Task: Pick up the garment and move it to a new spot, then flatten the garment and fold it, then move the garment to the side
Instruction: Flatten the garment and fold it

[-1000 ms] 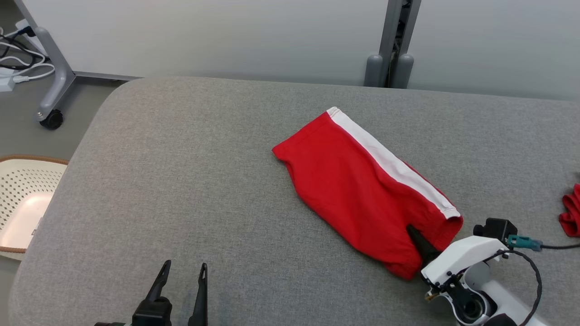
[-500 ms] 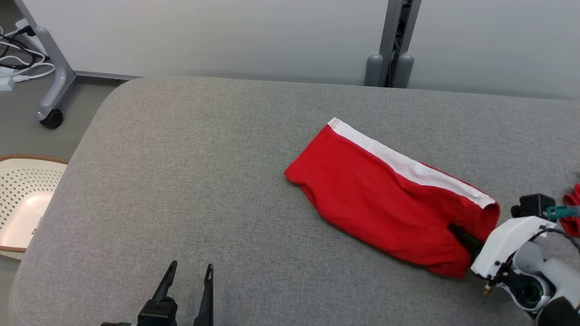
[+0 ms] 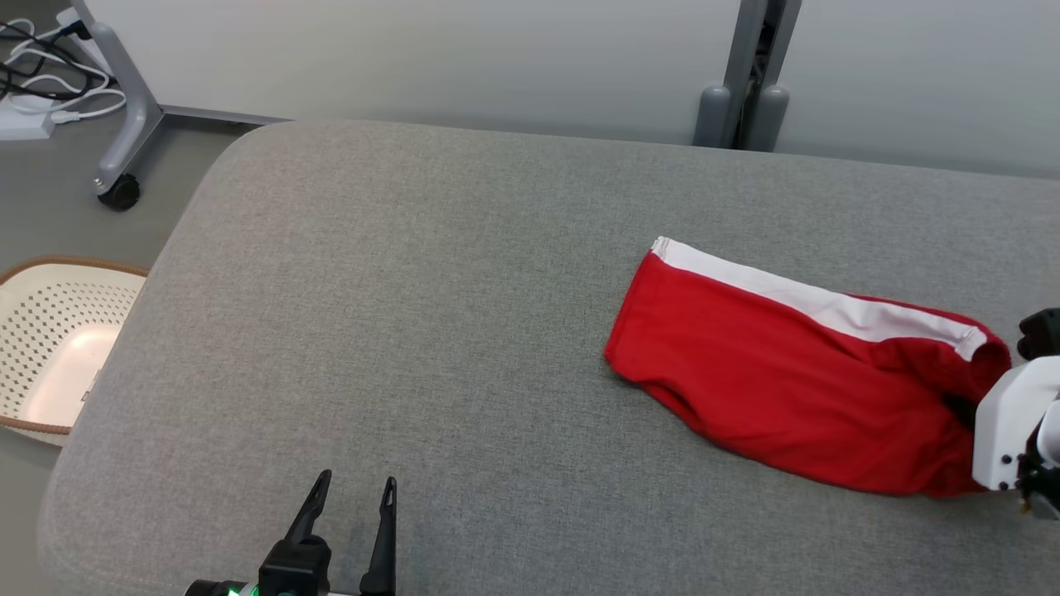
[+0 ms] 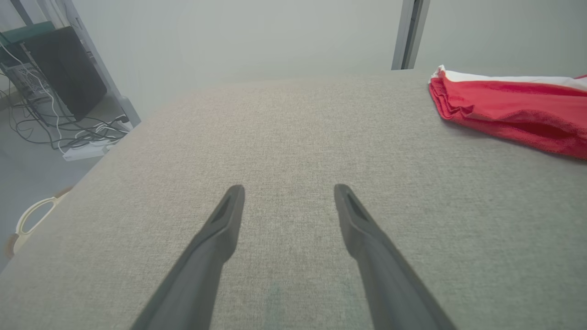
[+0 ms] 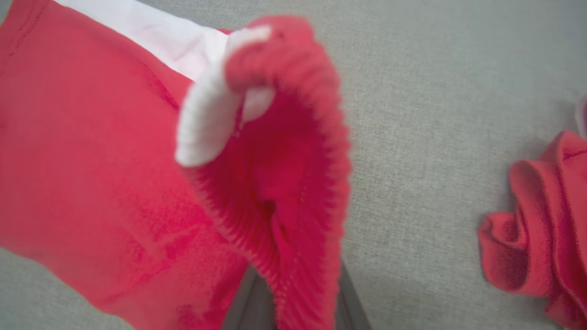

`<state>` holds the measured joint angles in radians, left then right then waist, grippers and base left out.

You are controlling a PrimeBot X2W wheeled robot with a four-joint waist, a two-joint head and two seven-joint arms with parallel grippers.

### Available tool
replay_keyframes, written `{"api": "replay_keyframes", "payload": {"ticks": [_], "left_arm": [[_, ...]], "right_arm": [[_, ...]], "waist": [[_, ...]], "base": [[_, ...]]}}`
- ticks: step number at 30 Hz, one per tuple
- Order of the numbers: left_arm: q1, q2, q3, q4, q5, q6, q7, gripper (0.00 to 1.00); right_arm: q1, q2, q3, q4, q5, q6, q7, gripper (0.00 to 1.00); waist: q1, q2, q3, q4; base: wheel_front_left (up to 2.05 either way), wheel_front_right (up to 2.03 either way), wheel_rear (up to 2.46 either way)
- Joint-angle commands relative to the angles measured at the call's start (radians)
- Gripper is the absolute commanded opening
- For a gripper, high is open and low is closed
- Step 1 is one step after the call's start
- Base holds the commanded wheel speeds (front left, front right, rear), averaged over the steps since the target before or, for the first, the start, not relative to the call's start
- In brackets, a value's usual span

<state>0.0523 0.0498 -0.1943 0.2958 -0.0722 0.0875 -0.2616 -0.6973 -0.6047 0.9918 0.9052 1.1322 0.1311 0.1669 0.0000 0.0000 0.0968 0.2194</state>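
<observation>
Head view: the red garment (image 3: 787,389) lies on the grey table's (image 3: 414,290) right part, with the right gripper (image 3: 965,410) clamped on its waistband. Left wrist view: the left gripper (image 4: 289,192) hovers over the table, fingers apart. Right wrist view: another red cloth (image 5: 541,229) lies on the table.

folded red garment (image 3: 770,406), white-striped, lying flat.

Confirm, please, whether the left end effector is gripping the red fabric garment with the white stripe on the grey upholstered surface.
Not quite: the right end effector grips the red fabric garment with the white stripe, as the right wrist view shows; it does lie on the grey upholstered surface.
</observation>
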Motion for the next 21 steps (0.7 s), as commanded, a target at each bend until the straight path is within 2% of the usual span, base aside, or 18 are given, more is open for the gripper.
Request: {"api": "replay_keyframes", "payload": {"ticks": [1, 6, 10, 15, 21], "left_arm": [[-0.020, 0.003, 0.002, -0.001, 0.003, -0.005, -0.003, 1.00], [-0.027, 0.003, -0.003, -0.001, 0.002, -0.005, -0.003, 1.00], [-0.027, 0.003, -0.006, -0.006, -0.002, 0.001, -0.003, 1.00], [-0.036, 0.003, -0.011, -0.013, -0.011, 0.004, -0.003, 1.00], [-0.039, 0.003, -0.018, -0.007, -0.013, 0.007, -0.003, 1.00]], "right_arm": [[-0.020, -0.016, 0.012, 0.015, -0.011, 0.000, 0.004, 0.00], [-0.086, -0.043, 0.057, 0.072, -0.042, 0.000, -0.010, 0.00], [-0.137, -0.061, 0.076, 0.124, -0.071, 0.000, -0.062, 0.00], [-0.174, -0.048, 0.121, 0.177, -0.111, 0.000, -0.106, 0.00], [-0.183, -0.022, 0.134, 0.196, -0.080, 0.000, -0.097, 0.00]], "waist": [[0.0000, 0.0000, 0.006, 0.006], [0.0000, 0.0000, 0.023, 0.022], [0.0000, 0.0000, 0.037, 0.035], [0.0000, 0.0000, 0.050, 0.046], [0.0000, 0.0000, 0.049, 0.051]], "base": [[0.00, 0.00, 0.00], [0.00, 0.00, 0.00], [0.00, 0.00, 0.00], [0.00, 0.00, 0.00], [0.00, 0.00, 0.00]]}}
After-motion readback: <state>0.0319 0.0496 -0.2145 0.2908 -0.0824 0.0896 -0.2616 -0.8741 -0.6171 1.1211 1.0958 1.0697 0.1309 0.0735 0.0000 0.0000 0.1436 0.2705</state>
